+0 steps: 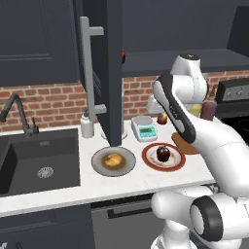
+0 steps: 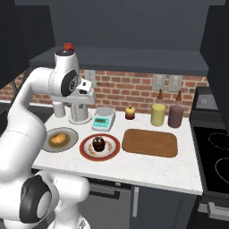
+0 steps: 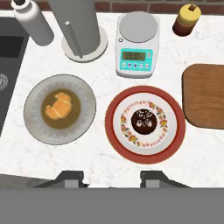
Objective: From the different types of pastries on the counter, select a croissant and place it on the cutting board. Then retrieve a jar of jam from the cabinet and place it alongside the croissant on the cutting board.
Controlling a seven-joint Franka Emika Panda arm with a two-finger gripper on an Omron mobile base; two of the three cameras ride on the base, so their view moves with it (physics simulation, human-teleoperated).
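Pastries come to two: one croissant (image 3: 59, 106) at left centre of the hand view, lying in a grey plate (image 3: 34, 123), and one chocolate muffin (image 3: 144, 121) at the middle of that view, standing on a red-rimmed plate (image 3: 114, 141) with a floral band. So two plates, side by side on the white counter (image 3: 100, 162), not touching. One cutting board (image 3: 205, 96) lies bare at the right edge, just beside the red-rimmed plate. One kitchen scale (image 3: 136, 45) sits at upper centre, its teal face showing digits too blurred to read. One small yellow-lidded jar (image 3: 187, 19) with dark amber-brown contents stands at upper right; no label is legible on it. One paper-towel holder (image 3: 83, 30) and one grey bottle (image 3: 31, 22) fill the upper left, beside the dark sink (image 3: 6, 83) at the left edge.

In the right base view, two more bottles stand at upper right of the counter: a yellow one (image 2: 158, 114) and a dark red one (image 2: 175, 115). Something small and red (image 2: 68, 46) shows on the shelf at upper left.

The gripper (image 3: 112, 178) hangs above the counter's near edge, its two fingertips (image 3: 70, 178) wide apart with nothing between them. In the left base view the cabinet door (image 1: 109, 73) stands ajar at upper centre with one long silver handle (image 1: 87, 68).
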